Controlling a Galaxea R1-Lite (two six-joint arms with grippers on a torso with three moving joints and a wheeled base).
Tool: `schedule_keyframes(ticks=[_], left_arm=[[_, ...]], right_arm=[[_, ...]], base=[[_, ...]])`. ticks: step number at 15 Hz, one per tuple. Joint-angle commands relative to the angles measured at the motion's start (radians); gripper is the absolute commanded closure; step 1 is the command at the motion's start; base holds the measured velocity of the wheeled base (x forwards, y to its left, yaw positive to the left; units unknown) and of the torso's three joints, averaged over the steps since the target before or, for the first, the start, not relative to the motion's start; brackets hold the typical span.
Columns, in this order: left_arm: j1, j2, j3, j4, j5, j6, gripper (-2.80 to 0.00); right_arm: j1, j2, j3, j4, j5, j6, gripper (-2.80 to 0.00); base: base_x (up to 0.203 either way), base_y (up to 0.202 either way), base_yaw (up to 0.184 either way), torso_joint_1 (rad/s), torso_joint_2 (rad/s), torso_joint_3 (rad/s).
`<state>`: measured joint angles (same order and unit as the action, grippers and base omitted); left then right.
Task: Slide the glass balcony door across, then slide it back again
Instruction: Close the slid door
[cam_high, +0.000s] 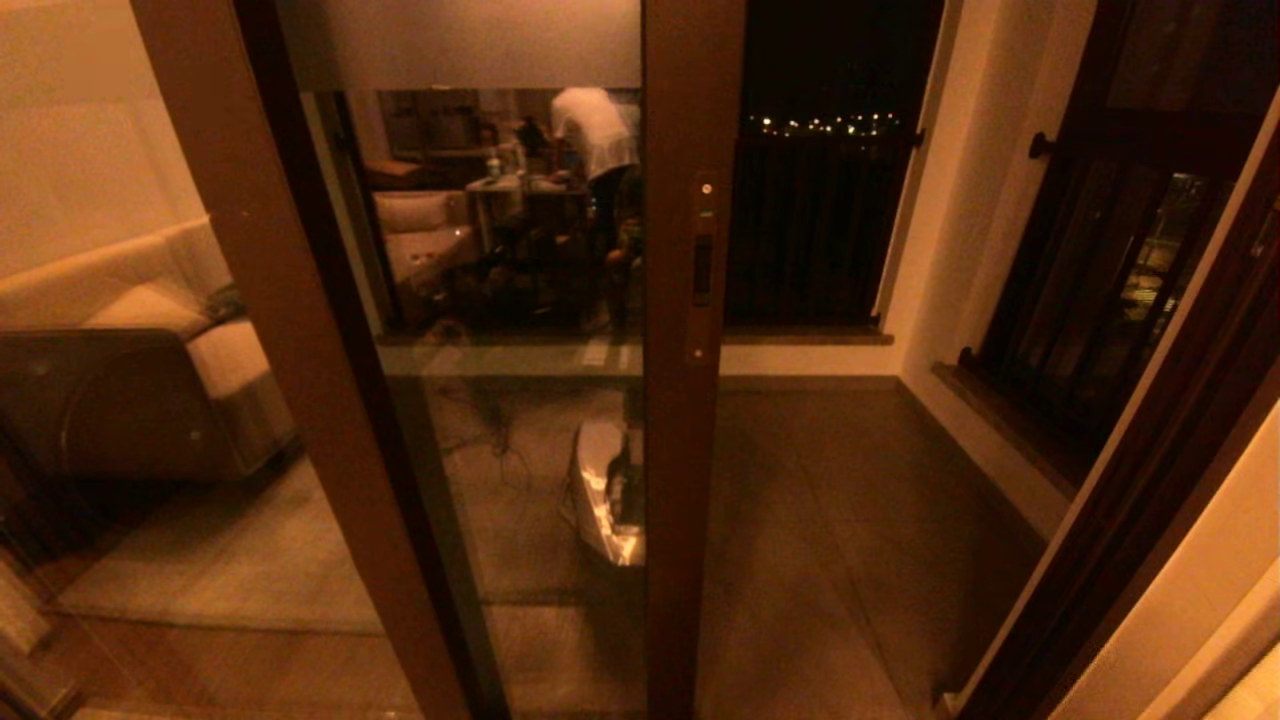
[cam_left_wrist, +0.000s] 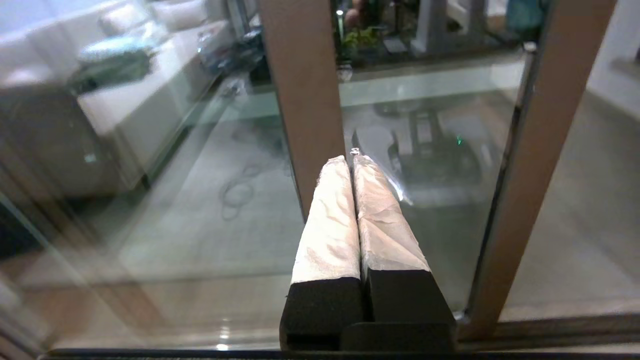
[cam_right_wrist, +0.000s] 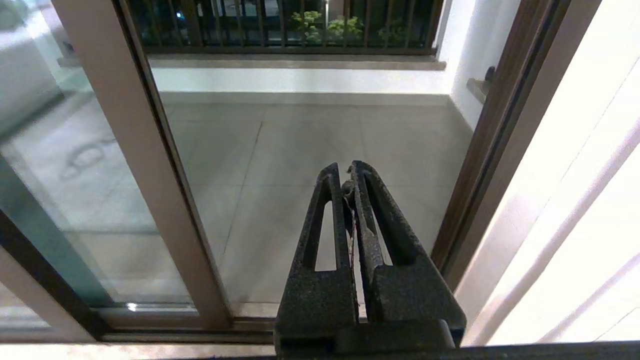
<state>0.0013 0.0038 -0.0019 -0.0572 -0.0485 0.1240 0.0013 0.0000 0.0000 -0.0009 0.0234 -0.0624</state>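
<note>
Head view: glass balcony door (cam_high: 560, 330) partly slid aside, doorway beyond its handle upright uncovered.

Handle plate (cam_high: 703, 265) set on the door's brown upright, balcony floor (cam_high: 830, 520) bare past it. Left gripper (cam_left_wrist: 353, 159) clenched on nothing, hanging before the glass; right gripper (cam_right_wrist: 347, 175) clenched likewise, facing the gap near the door frame (cam_right_wrist: 492, 150).

The head camera looks down and forward, close to the glass balcony door (cam_high: 690, 300). Each wrist camera looks low along its own closed fingers toward the doorway. All three share the door's upright and the balcony floor (cam_right_wrist: 310, 150).
</note>
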Motion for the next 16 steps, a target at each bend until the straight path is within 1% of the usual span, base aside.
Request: schedule_keyframes(ticks=[1, 3, 5, 6, 7, 8, 9, 12, 13, 15, 16], left_arm=[[0.000, -0.002, 0.026, -0.001, 0.002, -0.015, 0.00], [0.000, -0.002, 0.026, -0.001, 0.002, -0.016, 0.00], [0.000, -0.004, 0.027, -0.004, 0.026, -0.037, 0.00], [0.000, -0.004, 0.026, -0.004, 0.022, -0.040, 0.00], [0.000, -0.002, 0.026, -0.003, 0.020, -0.035, 0.00], [0.000, -0.002, 0.026, -0.003, 0.019, -0.041, 0.00], [0.000, -0.002, 0.026, -0.003, 0.021, -0.046, 0.00], [0.000, -0.002, 0.026, -0.003, 0.019, -0.044, 0.00], [0.000, -0.002, 0.025, -0.003, 0.018, -0.044, 0.00], [0.000, -0.002, 0.025, -0.003, 0.018, -0.046, 0.00], [0.000, -0.002, 0.025, -0.003, 0.018, -0.046, 0.00]], right_arm=[[0.000, 0.002, 0.000, 0.004, 0.001, -0.005, 0.00], [0.000, 0.002, 0.000, 0.004, 0.002, -0.002, 0.00], [0.000, 0.002, 0.000, 0.005, 0.009, -0.023, 0.00], [0.000, 0.002, 0.000, 0.005, 0.009, -0.023, 0.00], [0.000, 0.002, -0.002, 0.005, 0.005, -0.009, 0.00], [0.000, 0.002, 0.000, 0.003, 0.001, 0.031, 0.00], [0.000, 0.002, 0.000, 0.001, -0.029, 0.070, 0.00], [0.000, 0.002, 0.000, -0.001, -0.037, 0.067, 0.00], [-0.001, 0.002, -0.012, -0.002, -0.037, 0.050, 0.00], [0.000, 0.035, -0.130, 0.006, -0.025, 0.037, 0.00], [0.000, 0.099, -0.217, 0.009, -0.012, 0.035, 0.00]], base=[[0.000, 0.000, 0.000, 0.000, 0.00, 0.000], [0.000, 0.000, 0.000, 0.000, 0.00, 0.000], [0.000, 0.000, 0.000, 0.000, 0.00, 0.000], [0.000, 0.000, 0.000, 0.000, 0.00, 0.000], [0.000, 0.000, 0.000, 0.000, 0.00, 0.000], [0.000, 0.000, 0.000, 0.000, 0.00, 0.000], [0.000, 0.000, 0.000, 0.000, 0.00, 0.000], [0.000, 0.000, 0.000, 0.000, 0.00, 0.000], [0.000, 0.000, 0.000, 0.000, 0.00, 0.000], [0.000, 0.000, 0.000, 0.000, 0.00, 0.000], [0.000, 0.000, 0.000, 0.000, 0.00, 0.000]])
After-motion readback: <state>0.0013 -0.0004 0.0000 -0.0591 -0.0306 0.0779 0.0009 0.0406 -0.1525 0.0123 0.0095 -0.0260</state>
